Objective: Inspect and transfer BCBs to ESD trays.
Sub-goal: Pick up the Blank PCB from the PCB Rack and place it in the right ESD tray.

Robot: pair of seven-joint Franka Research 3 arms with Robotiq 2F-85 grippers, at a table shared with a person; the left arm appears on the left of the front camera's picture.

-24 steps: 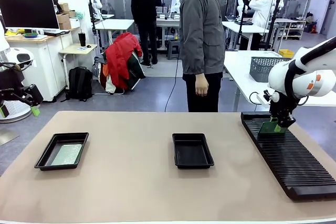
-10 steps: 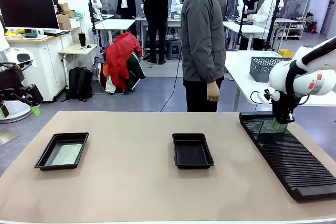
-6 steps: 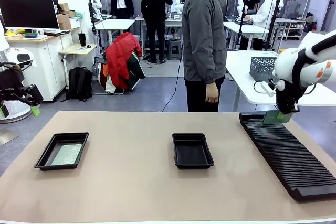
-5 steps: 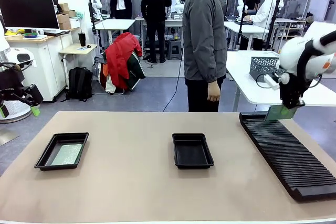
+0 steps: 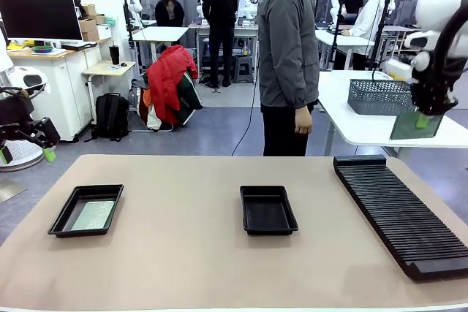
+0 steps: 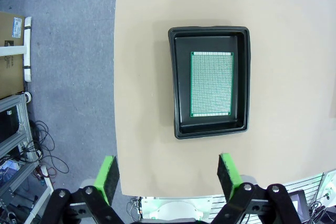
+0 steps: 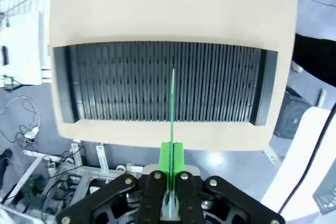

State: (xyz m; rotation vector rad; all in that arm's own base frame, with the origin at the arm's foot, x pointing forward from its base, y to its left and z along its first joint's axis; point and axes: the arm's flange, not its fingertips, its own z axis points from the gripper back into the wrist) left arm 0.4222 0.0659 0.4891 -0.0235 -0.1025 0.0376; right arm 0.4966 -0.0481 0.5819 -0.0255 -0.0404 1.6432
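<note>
Right pincer (image 5: 423,118): shut on the top edge of the held board (image 5: 415,126). In the right wrist view the green pads clamp the board edge-on, so that it reads as a thin line running away from the pincer.

Held board: hangs well above the rack's level, about midway along its length, clear of its slots and touching nothing. The face is turned toward our side of the surface (image 5: 183,268). We judge that the edge grip suits an upright board from a slotted rack and leaves both faces bare for inspection.

Empty tray (image 5: 268,213): lies flat to the rack's left, near the middle of the surface and well apart from the rack. We take it as the likely place for the held board.

Loaded tray (image 6: 181,77): the tray farthest from the rack. The second board (image 6: 211,84) lies flat inside it, face up, roughly centred and square to the walls.

Left pincer (image 6: 168,174): jaws wide apart, holding nothing. It hangs high over the surface edge beside the loaded tray, looking down on it. We judge it is parked out of the way.

Person (image 5: 285,49): stands at the far side, left of the rack's far end, hands down, not reaching in.

Next, by our judgement: lift the held board higher and further right, away from the trays, to inspect it first.
</note>
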